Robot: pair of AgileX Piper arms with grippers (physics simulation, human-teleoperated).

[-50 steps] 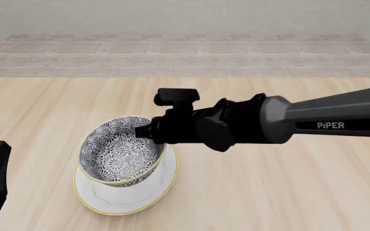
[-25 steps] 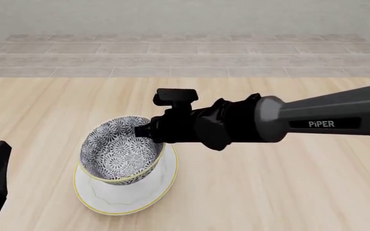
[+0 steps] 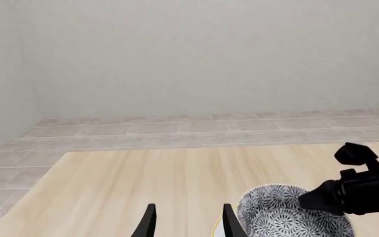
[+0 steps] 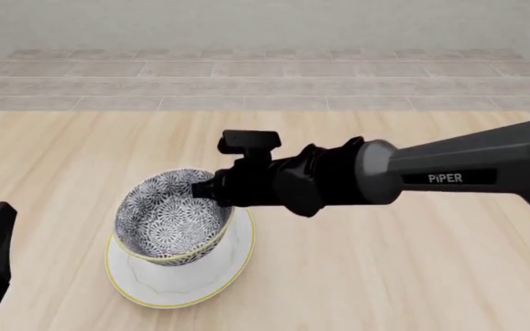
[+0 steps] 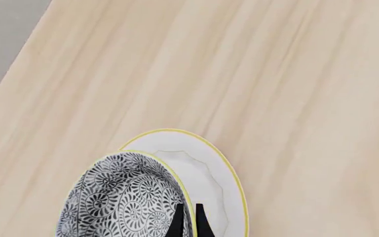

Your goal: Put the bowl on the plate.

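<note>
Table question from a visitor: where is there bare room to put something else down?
The table is bare beyond the bowl toward its far edge, and on the right, though the right arm hangs over part of that. It is crowded front left: bowl on plate, right gripper at the bowl's rim, left gripper nearby.

The right arm (image 4: pixel 449 176) has been shifted slightly toward the left of the front view, its "PiPER" label being displaced the same way. The right gripper (image 4: pixel 212 191) has been carried a little further left with it, and remains closed on the rim of the bowl (image 4: pixel 168 221). The bowl has been tipped marginally, its near-side rim being lowered toward the plate (image 4: pixel 177 276); the displacement is slight.
</note>
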